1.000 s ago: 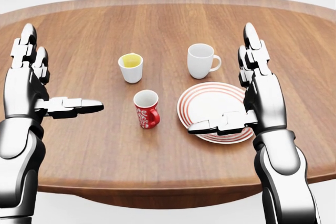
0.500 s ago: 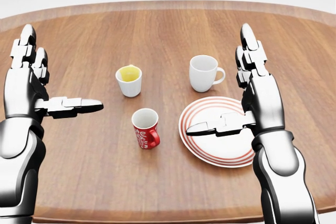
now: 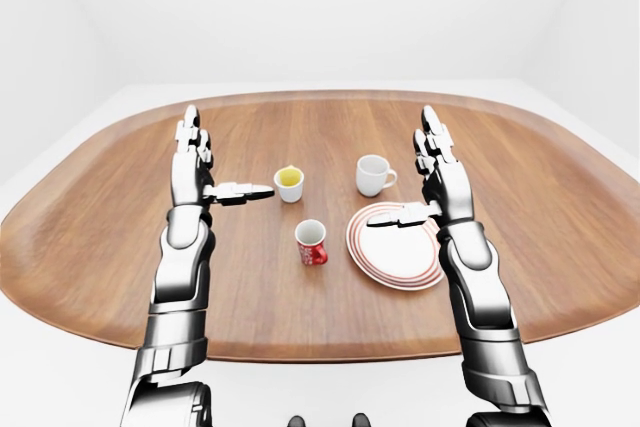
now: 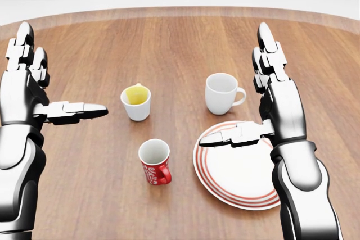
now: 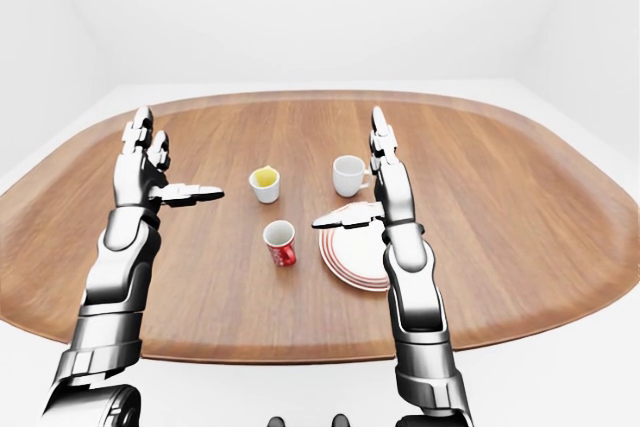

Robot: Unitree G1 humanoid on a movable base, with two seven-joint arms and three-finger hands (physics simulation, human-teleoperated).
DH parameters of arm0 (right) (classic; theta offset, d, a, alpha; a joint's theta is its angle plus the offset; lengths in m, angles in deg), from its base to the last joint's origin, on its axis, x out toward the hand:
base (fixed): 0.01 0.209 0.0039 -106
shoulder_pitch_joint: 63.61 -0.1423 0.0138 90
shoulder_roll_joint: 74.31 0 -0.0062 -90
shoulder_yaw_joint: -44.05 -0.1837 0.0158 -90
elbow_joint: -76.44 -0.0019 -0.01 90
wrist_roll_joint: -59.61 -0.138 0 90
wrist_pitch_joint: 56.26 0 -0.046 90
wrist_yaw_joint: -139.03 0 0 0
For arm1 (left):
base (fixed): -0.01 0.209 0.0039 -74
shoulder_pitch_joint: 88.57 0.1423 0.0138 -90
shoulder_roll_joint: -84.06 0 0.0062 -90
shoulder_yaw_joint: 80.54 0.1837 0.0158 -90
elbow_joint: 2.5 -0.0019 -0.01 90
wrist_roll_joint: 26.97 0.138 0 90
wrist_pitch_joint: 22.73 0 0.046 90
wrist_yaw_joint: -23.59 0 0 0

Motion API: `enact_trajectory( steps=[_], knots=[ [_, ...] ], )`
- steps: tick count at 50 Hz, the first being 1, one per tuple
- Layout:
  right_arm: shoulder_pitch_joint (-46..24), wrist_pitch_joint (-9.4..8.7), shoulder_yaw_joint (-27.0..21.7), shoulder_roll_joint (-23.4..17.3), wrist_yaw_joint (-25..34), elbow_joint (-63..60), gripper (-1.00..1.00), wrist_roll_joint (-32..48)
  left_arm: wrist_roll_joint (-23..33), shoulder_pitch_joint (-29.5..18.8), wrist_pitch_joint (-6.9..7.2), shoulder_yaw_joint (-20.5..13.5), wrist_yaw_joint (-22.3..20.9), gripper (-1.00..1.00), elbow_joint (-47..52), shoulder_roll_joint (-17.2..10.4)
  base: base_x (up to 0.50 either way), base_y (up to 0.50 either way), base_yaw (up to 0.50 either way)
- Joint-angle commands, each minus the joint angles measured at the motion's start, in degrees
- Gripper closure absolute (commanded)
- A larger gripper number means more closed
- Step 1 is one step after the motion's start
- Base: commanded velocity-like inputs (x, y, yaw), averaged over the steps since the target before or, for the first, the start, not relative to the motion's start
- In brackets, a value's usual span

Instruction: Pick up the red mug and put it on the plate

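On the oval wooden table [image 4: 180,43], the red mug [image 4: 154,162] stands upright just left of the red-ringed plate [image 4: 239,175], apart from it, with a yellow-lined white cup [image 4: 136,102] and a plain white mug [image 4: 222,93] above them in the head view. The left hand [image 4: 34,96] hovers at the left with fingers spread, holding nothing. The right hand [image 4: 267,111] hangs over the plate's upper edge, also spread and empty.

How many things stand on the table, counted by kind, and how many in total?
Mugs: 3, namely the red mug, the white mug and the small white cup with yellow inside
Plates: 1, the red-striped plate
Total: 4
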Motion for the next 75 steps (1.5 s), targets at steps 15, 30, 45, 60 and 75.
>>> enact_trajectory(
  steps=[15,30,45,60,75],
  knots=[
    [0.51,0.0,-0.21,-0.18,0.58,-1.29,-1.0,0.58,0.21,0.44,0.0,-0.03,0.17,-1.0,2.02,-0.03,0.23,0.0,0.0],
    [0.41,0.0,0.06,-0.06,0.77,-0.83,-1.0,1.04,0.19,0.54,0.0,-0.22,0.19,-1.0,2.15,-0.16,0.24,0.0,0.0],
    [0.04,0.0,0.43,-0.11,1.25,-0.78,-1.0,2.14,0.16,0.72,0.0,-0.53,0.05,-1.0,3.35,-0.42,0.26,0.0,0.0],
    [-2.77,0.0,2.7,-0.88,5.48,2.25,-1.0,9.54,-0.34,0.61,0.0,-1.05,-0.04,-1.0,2.47,-1.05,0.12,0.0,0.0],
    [-6.29,0.0,5.1,0.05,11.03,7.88,-1.0,19.33,-0.45,0.59,0.0,-1.17,-0.01,-1.0,3.8,-1.21,0.0,0.0,0.0]
  ],
)
